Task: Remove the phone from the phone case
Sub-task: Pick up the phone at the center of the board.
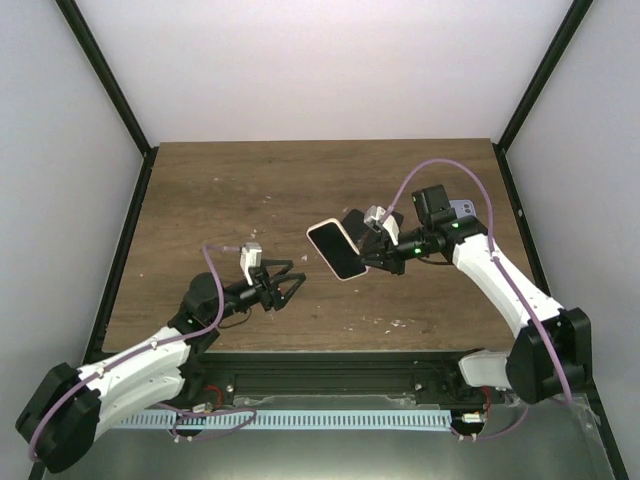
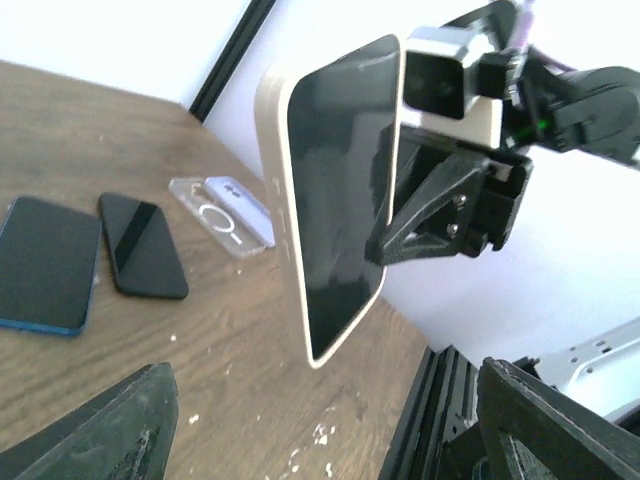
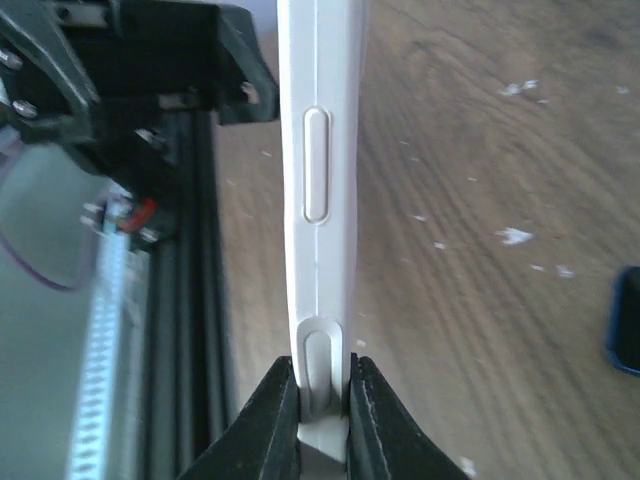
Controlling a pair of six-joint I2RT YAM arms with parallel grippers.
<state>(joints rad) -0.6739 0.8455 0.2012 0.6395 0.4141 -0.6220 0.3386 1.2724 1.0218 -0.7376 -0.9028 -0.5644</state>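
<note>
Cased phone held upright above table.
Right gripper [image 3: 323, 400] clamps the case [image 2: 272, 160] edge, phone [image 2: 335, 200] seated inside; left gripper [image 1: 290, 283] jaws wide, apart from it, over bare table [image 1: 230, 190].

Phone [image 2: 340, 200], dark screen, seated in cream case [image 2: 273, 170], upright on edge, mid-air.

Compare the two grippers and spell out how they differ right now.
The left gripper has its jaws spread wide, while the right gripper has its jaws shut. The left gripper holds nothing. The right gripper pinches the edge of the cased phone and keeps it up off the table. In the top view the left gripper sits nearer the arms' bases, the right gripper further back. Both are black and face the cased phone between them.
</note>
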